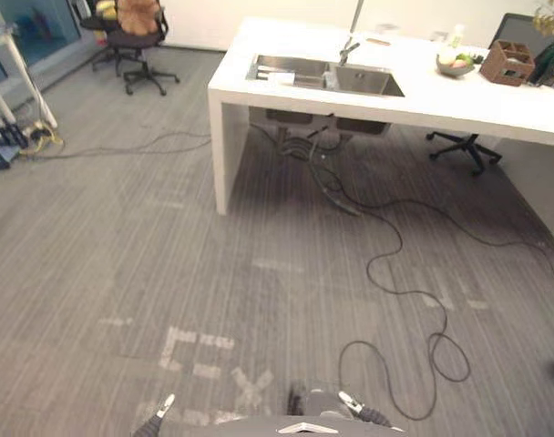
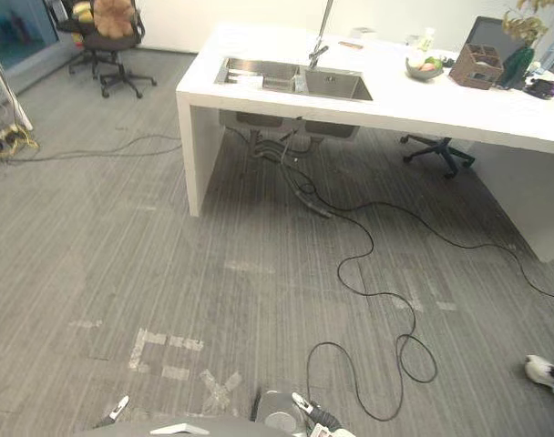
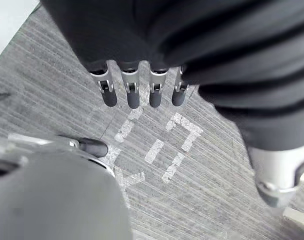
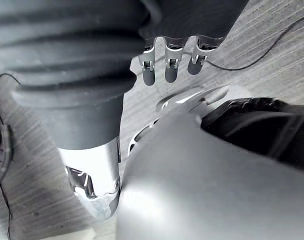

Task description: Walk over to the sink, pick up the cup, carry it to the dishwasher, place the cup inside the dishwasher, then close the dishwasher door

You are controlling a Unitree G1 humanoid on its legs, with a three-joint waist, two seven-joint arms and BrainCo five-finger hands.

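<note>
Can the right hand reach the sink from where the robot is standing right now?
Probably not. The right hand hangs open, low at the robot's side, and the sink sits in the counter across a wide stretch of carpet. The robot would likely need to walk closer first.

Under me the grey carpet floor (image 1: pixel 122 246) is finely striped and patched with pale tape marks (image 1: pixel 200 350). Ahead I see a white slab counter (image 1: pixel 477 105), a silver steel sink (image 1: pixel 368 82) and a brown wooden box (image 1: pixel 507 62). My left hand (image 3: pixel 132 85) has silver fingers, dark-tipped.
</note>
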